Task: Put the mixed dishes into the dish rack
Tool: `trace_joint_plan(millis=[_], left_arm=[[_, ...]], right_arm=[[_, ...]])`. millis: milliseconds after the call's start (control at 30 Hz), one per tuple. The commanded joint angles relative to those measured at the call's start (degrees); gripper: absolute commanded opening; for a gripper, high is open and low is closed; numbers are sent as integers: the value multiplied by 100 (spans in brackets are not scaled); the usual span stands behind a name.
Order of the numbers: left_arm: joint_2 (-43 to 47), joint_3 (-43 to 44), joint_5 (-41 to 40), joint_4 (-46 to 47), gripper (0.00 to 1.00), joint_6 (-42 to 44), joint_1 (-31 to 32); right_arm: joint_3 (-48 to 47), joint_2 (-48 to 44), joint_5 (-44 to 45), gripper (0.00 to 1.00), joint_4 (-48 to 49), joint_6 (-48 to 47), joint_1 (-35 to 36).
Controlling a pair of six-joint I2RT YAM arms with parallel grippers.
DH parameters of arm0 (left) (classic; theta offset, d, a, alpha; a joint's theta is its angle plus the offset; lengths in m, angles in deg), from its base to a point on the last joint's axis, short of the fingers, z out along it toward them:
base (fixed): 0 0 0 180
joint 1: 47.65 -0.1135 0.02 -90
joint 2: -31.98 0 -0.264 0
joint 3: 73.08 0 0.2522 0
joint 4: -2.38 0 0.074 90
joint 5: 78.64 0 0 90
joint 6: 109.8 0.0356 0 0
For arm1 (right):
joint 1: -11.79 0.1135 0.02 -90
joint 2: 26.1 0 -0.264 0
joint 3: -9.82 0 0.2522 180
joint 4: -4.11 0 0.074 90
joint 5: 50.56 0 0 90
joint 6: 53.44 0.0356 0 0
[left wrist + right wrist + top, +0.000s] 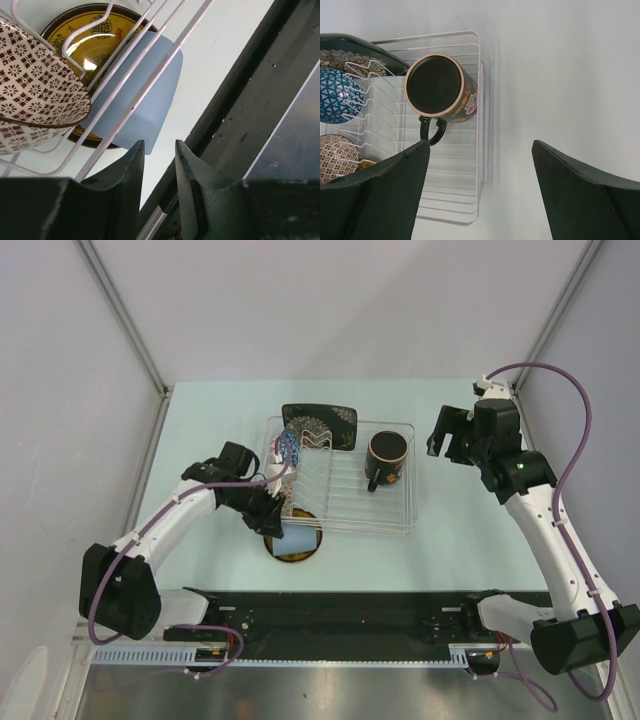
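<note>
Mug (445,90) sits in rack (451,191); right claw (480,150) gapes wide, left claw (158,147) narrow, seemingly empty, beside cup (160,105).

Lab robot cell — white panel walls (340,300), metal struts (120,312), pale table (460,540).

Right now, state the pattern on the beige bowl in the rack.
The beige bowl shows repeating small brown flower tiles, clearest in the left wrist view.

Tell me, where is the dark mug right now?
In the top view, the mug stands upright in the right half of the dish rack, just right of the black square plate.
</note>
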Motion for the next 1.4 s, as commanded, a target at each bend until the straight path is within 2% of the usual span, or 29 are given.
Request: trace_joint_plan(millis=[0, 133, 233, 267, 467, 633, 767, 867, 1000, 1033, 1200, 1367], left_arm=[[71, 26, -277, 224, 34, -365, 43], [396, 8, -735, 373, 34, -698, 43], [590, -44, -779, 548, 36, -1059, 34], [590, -79, -771, 628, 36, -1173, 42], [63, -27, -964, 611, 35, -1341, 95], [220, -88, -894, 865, 34, -1491, 95], [318, -176, -824, 1042, 34, -1552, 95], [221, -203, -850, 1103, 34, -1552, 95], [212, -247, -841, 1182, 34, -1552, 95], [212, -238, -841, 1191, 34, -1561, 95], [212, -229, -903, 1147, 34, -1517, 95], [177, -176, -955, 1147, 34, -1508, 95]], right_arm=[[-48, -98, 51, 89, -13, -117, -18], [-48, -72, 51, 89, -22, -135, 0], [-48, -55, -11, 91, 22, -126, 17], [-48, -55, -19, 99, 31, -126, 17], [-13, 217, -72, 100, -118, -38, 44], [215, 638, -195, 100, -39, 85, 324], [356, 789, -423, 94, -206, 24, 614], [461, 326, -958, 94, -242, -317, 966], [532, -19, -1845, 91, -627, -302, 1344], [549, -37, -1908, 85, -837, -275, 1458], [1049, -230, -1769, 72, -989, 347, 2388], [1744, -222, -1523, 66, -945, 586, 2715]])
